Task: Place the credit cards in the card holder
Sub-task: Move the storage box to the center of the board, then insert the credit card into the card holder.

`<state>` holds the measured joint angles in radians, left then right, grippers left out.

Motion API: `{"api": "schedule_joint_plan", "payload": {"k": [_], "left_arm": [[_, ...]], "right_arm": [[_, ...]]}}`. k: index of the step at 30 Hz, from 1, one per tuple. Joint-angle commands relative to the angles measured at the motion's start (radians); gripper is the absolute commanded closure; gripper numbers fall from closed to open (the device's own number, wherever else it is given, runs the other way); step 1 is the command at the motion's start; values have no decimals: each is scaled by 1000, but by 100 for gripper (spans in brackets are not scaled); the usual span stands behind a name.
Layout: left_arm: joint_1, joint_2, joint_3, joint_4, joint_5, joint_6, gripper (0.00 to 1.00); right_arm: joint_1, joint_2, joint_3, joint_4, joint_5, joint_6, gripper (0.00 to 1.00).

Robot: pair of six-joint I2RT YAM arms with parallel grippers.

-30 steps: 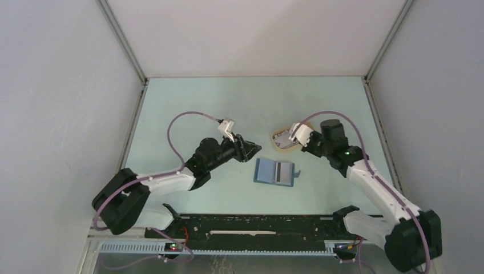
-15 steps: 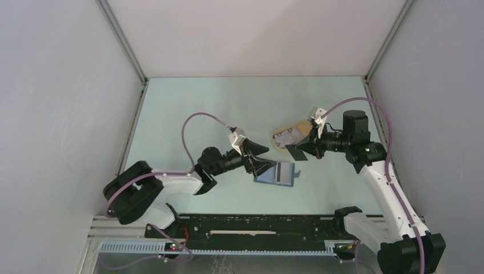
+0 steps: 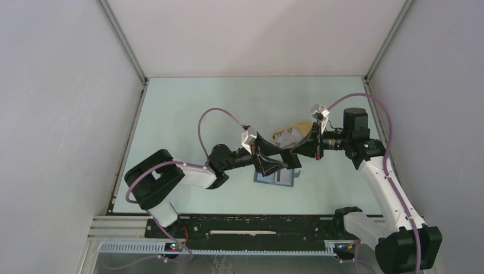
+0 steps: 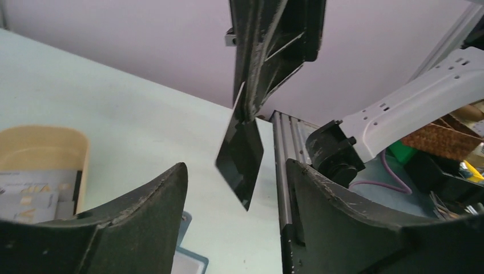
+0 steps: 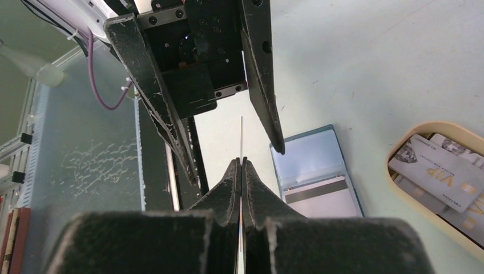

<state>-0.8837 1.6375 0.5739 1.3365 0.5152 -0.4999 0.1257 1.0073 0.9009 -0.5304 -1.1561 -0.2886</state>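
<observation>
The surface (image 3: 188,114) is a pale mint-green sheet, closed in on three sides by plain light walls. Near its middle a teal-blue holder (image 5: 311,154) lies open and flat, lighter blue pockets facing up, with a whitish card (image 5: 321,200) bearing a dark stripe lying on one half. Just beyond it and to the right, not touching it, sits a beige oval tray (image 4: 40,149) holding several whitish-grey cards (image 5: 439,177) in a loose stack

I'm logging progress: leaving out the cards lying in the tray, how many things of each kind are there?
card holder: 1
tray: 1
credit cards outside the tray: 2, one held, one in the holder
Total: 4
</observation>
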Motion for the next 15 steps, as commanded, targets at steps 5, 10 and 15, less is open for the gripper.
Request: {"api": "schedule_joint_plan", "payload": {"k": [5, 10, 15], "left_arm": [[-11, 49, 79, 63, 72, -48, 51], [-10, 68, 111, 57, 125, -69, 97], [12, 43, 93, 7, 168, -61, 100]], "right_arm": [[-8, 5, 35, 36, -76, 49, 100], [-8, 16, 35, 23, -96, 32, 100], [-7, 15, 44, -34, -91, -42, 91]]}}
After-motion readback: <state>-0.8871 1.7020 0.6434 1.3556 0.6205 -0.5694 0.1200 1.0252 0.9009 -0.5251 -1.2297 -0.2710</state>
